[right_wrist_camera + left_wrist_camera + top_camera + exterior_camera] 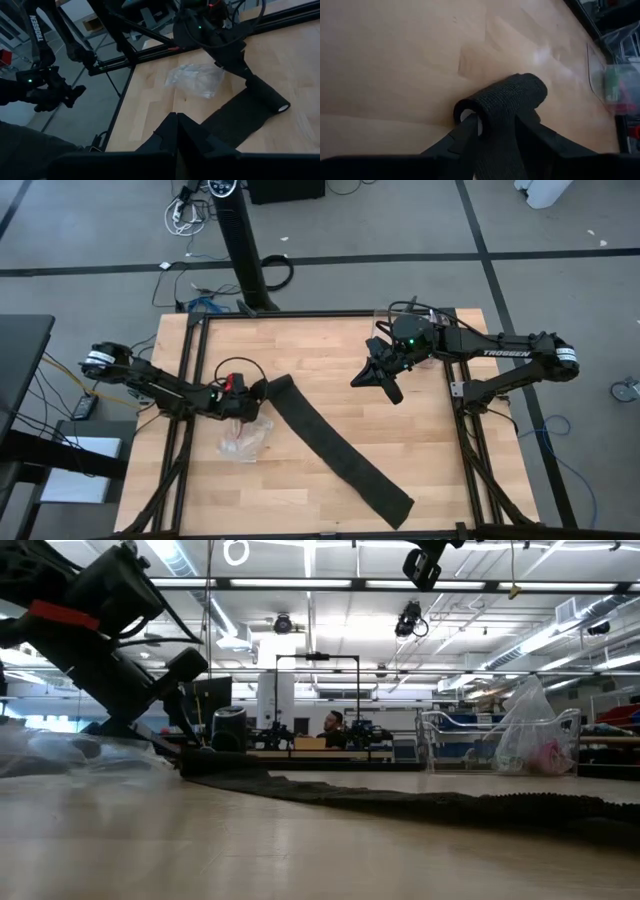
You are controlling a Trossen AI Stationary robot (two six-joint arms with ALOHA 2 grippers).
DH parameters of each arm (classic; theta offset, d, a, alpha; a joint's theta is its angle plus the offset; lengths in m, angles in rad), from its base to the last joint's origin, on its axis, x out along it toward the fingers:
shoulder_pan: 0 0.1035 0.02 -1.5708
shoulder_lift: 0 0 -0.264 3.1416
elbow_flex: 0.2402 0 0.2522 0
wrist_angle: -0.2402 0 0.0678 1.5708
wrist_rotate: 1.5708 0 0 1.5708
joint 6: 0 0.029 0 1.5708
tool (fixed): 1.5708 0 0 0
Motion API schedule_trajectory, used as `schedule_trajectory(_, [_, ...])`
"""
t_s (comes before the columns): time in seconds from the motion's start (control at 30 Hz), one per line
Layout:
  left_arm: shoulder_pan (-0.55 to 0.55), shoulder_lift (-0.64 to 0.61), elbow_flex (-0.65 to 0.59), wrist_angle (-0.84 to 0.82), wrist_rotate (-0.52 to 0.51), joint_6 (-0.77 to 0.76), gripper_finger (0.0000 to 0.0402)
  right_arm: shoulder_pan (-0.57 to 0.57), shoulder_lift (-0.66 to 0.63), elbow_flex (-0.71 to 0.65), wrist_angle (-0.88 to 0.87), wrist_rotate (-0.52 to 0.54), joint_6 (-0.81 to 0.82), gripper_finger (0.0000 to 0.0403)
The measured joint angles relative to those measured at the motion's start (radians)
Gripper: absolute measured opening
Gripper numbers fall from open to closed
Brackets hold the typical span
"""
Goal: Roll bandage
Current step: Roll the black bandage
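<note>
The bandage [340,448] is a long dark charcoal strip lying flat on the wooden table, running from its far left end to its near right end [393,507]. Its far left end is curled into a small roll [506,95]. My left gripper [258,393] is part open around that rolled end, low over the table. My right gripper [385,383] is shut and empty, held above the table right of the strip. In the low view the strip [420,800] lies across the table. My left gripper has the bandage's rolled end [495,122] between its two fingers, which lie one on each side of the strip just behind the roll. The fingers come low and slanting from the table's left. The rest of the strip lies flat on the table.
A small clear plastic bag [246,437] lies crumpled on the table just near of my left gripper. Black frame rails [190,380] run along the table's left and right sides. Bare wood lies to the far side and near left of the strip.
</note>
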Motion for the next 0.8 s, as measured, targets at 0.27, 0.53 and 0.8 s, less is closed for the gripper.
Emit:
schedule_trajectory(0.27, [0.041,0.138,0.003,0.152,0.057,0.077,0.0137,0.000,0.000,0.000,0.000,0.000,0.003,0.0008])
schedule_trajectory(0.53, [0.053,0.229,0.031,0.259,0.032,0.162,0.0075,0.001,0.000,0.000,0.001,0.000,0.023,0.0007])
schedule_trajectory(0.8, [0.059,0.180,0.067,0.245,-0.017,0.303,0.0016,0.002,0.000,0.000,0.007,0.000,0.032,0.0009])
